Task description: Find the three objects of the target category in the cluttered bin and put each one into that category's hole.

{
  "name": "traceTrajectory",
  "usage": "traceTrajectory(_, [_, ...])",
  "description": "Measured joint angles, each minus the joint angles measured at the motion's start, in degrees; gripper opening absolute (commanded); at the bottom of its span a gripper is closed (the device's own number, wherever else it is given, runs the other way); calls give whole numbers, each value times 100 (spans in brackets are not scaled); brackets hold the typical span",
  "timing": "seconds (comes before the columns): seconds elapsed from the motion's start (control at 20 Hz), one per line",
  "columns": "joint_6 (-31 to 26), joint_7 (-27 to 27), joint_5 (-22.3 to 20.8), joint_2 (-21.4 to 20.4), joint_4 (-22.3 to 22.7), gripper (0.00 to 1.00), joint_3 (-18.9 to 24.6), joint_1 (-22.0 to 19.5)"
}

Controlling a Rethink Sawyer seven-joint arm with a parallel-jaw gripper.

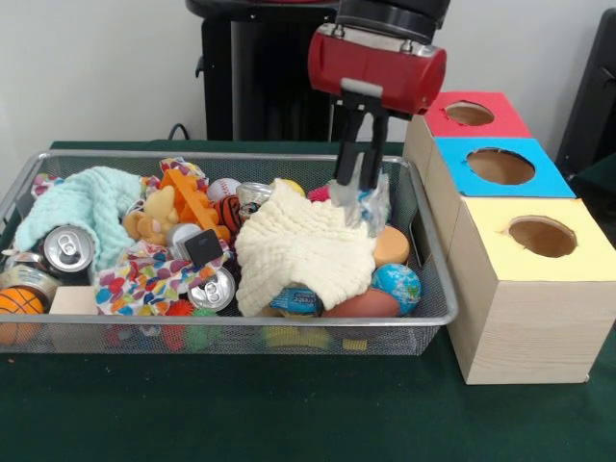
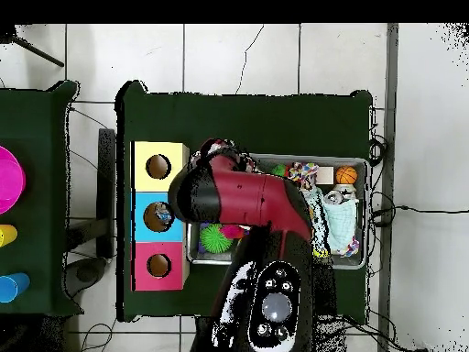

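The wire-mesh bin (image 1: 241,328) stands on the green table, full of clutter; in the overhead view its rim (image 2: 365,215) shows to the right of the arm. My gripper (image 1: 358,183) hangs over the bin's right part. It is shut on a crinkly clear packet (image 1: 373,205) with blue print, held just above a cream cloth (image 1: 303,245). Another blue and white packet (image 1: 294,300) peeks out under that cloth at the front. In the overhead view the red arm (image 2: 243,197) hides the gripper and the packet.
Three wooden boxes stand right of the bin, with holes in red (image 1: 469,114), blue (image 1: 500,166) and yellow (image 1: 542,236) tops. The bin also holds a mint cloth (image 1: 77,202), silver cans (image 1: 67,248), a globe ball (image 1: 397,286) and a basketball (image 1: 19,303).
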State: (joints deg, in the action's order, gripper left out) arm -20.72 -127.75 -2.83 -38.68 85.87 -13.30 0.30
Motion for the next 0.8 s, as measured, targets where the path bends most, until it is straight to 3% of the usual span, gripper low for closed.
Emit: traceTrajectory(0.8, [0, 0, 428, -342, 626, 0, -443, 936])
